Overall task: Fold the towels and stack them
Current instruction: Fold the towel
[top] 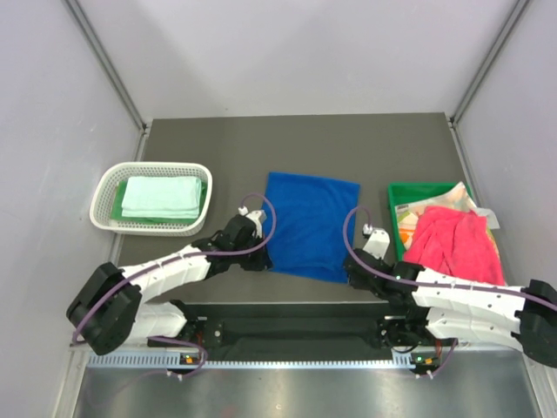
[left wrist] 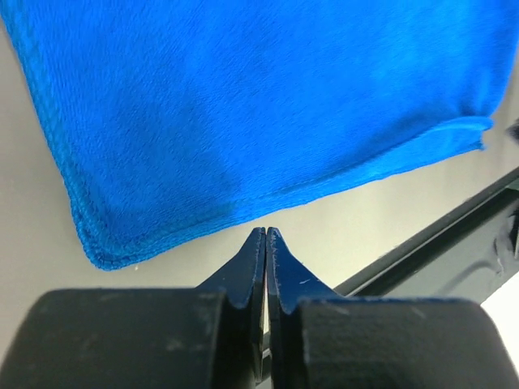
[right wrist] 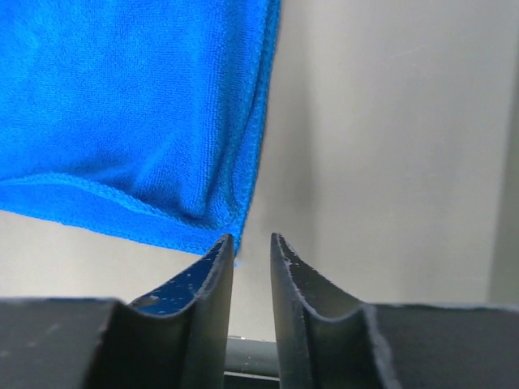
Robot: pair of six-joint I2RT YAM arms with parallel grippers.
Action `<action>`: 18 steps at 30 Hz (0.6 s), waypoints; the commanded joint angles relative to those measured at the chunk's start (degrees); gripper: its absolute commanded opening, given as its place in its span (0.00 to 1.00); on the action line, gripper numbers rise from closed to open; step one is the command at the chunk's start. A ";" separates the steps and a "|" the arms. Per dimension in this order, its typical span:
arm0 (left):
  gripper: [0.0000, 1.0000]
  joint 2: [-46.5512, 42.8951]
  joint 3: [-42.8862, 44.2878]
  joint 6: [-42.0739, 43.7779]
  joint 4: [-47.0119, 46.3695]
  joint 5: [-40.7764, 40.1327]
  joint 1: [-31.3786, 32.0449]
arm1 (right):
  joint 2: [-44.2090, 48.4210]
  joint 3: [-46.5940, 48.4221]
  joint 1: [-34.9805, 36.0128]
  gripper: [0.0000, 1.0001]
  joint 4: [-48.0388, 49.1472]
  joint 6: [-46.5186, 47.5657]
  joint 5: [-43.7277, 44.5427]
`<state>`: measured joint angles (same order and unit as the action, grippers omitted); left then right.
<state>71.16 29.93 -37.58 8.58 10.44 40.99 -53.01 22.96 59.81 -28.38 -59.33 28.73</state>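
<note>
The step in hand looks like taking the near edge of the royal blue towel (top: 312, 225) by both corners for the next fold. It lies flat and folded once in the middle of the table (top: 261, 144), between the white mesh basket (top: 103, 193) and the green bin (top: 394, 209).

The left gripper (left wrist: 266, 237) has its jaws pressed together with no cloth between them, and the tips stop right at the hem. To take hold it would probably have to part first, then slide onto the edge nearer the corner. The right gripper (right wrist: 252, 241) stands at a narrow gap, holding nothing. The towel's near right corner sits just ahead of its gap and slightly to one side, so a small sideways shift should come before closing.

A clean fold likely depends on both pincers biting equally deep and rising together. They would then carry the near hem straight to the far hem so the sides line up.

Counted:
- One blue towel lies on the table.
- Two folded towels are in the basket, the mint-white towel (top: 161, 196) on top of the green towel (top: 116, 205).
- One crumpled pink towel (top: 452, 242) is in the bin. Paler cloth peeks from behind it, and how many pieces that is cannot be told.
- There are one basket, one bin and two grippers.
</note>
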 commanded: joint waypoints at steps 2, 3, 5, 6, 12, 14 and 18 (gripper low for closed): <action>0.08 -1.11 4.69 0.14 -2.16 -1.21 0.23 | -4.19 3.84 -0.48 0.29 4.02 1.59 0.01; 0.10 -0.58 5.30 0.14 -2.95 -1.12 0.32 | -4.90 3.85 -0.49 0.29 4.64 1.67 -0.25; 0.13 1.69 6.10 -0.21 -6.27 -0.60 0.32 | -6.40 3.93 -0.48 0.31 5.70 1.50 0.10; 0.16 2.58 6.71 -0.38 -7.60 -0.07 0.32 | -6.84 3.85 -0.49 0.32 5.97 1.32 0.27; 0.23 13.90 10.93 -0.83 -16.92 1.43 3.29 | -10.35 3.32 -0.92 0.36 8.60 1.32 0.01; 0.21 18.22 13.22 -0.74 -18.68 2.92 4.88 | -11.23 3.32 -1.01 0.26 8.70 1.32 -0.17; 0.20 22.09 15.06 -1.17 -21.23 2.83 10.50 | -9.57 1.83 -1.01 0.06 6.68 0.10 -0.17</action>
<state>92.25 42.37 -38.17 -6.44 11.75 48.23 -63.57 24.51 59.13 -21.67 -58.39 28.34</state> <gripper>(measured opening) 0.208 0.084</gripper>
